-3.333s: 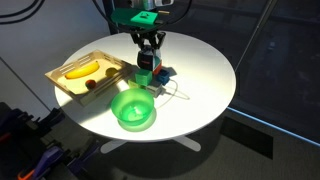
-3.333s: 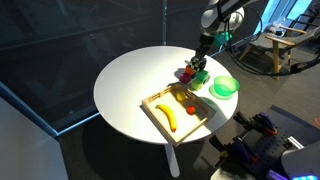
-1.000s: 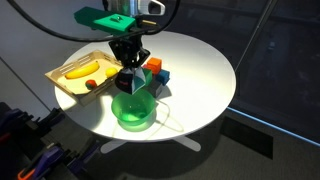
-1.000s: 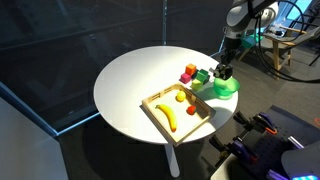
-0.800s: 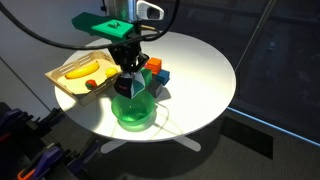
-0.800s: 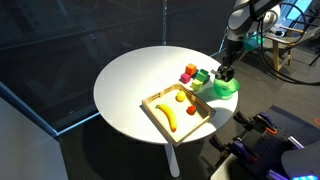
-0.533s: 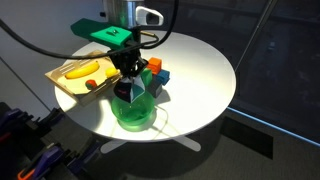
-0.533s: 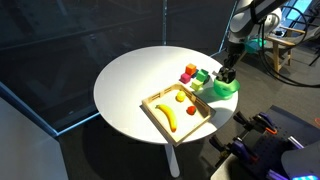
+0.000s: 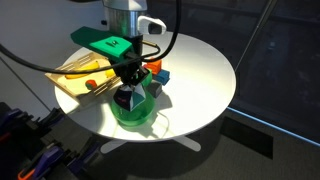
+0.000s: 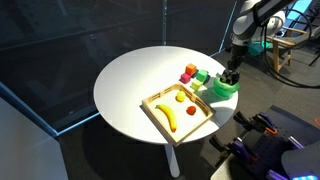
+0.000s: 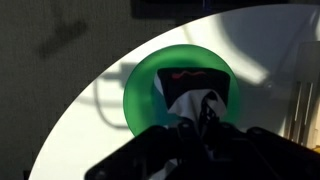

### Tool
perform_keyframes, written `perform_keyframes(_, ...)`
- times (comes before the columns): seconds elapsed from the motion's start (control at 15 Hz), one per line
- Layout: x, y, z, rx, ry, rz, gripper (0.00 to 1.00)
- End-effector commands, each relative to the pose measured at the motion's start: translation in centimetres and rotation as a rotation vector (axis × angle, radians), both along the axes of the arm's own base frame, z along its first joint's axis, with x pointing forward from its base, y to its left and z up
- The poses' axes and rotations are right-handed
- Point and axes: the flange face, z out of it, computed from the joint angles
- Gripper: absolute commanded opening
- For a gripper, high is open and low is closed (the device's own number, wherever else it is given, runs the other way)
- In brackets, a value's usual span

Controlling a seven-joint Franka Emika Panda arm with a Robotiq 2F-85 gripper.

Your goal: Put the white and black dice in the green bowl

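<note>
Claw (image 9: 126, 92) is pinched on the white and black dice (image 9: 125, 100), one finger on each side, spread only as far as the cube is wide. In the wrist view the dark fingers (image 11: 160, 140) come in from 6 o'clock and the dice (image 11: 192, 100) sits right at their tips. It shows a white part with black marks to the camera and a darker part at its 12 o'clock side. It's a cube, so no real long axis; its edges look roughly square to the claw.

The dice is held above the green bowl (image 9: 150, 112), roughly centred over it in the wrist view (image 11: 145, 95). In an exterior view the claw (image 10: 231, 77) comes straight down over the bowl (image 10: 221, 90).

Going outward: small coloured blocks (image 9: 157, 72) sit just beside the bowl at its 1 o'clock, and the wooden tray (image 9: 68, 82) is at 10 o'clock. The tray (image 10: 160, 100) holds a banana (image 10: 168, 117) and a couple of small bits too small to make out. Everything's on a round white table (image 9: 205, 60), bowl near the edge.
</note>
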Motion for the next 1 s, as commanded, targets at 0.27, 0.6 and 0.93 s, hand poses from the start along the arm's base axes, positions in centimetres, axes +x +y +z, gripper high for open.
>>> perform_keyframes(0.27, -0.49, -0.67, -0.75, -0.003, 0.003, -0.010, 0.64)
perform_keyframes(0.6, -0.29, -0.61, -0.80, -0.003, 0.001, -0.012, 1.00)
perform_keyframes(0.93, -0.24, 0.03, -0.12, 0.011, 0.002, -0.025, 1.00)
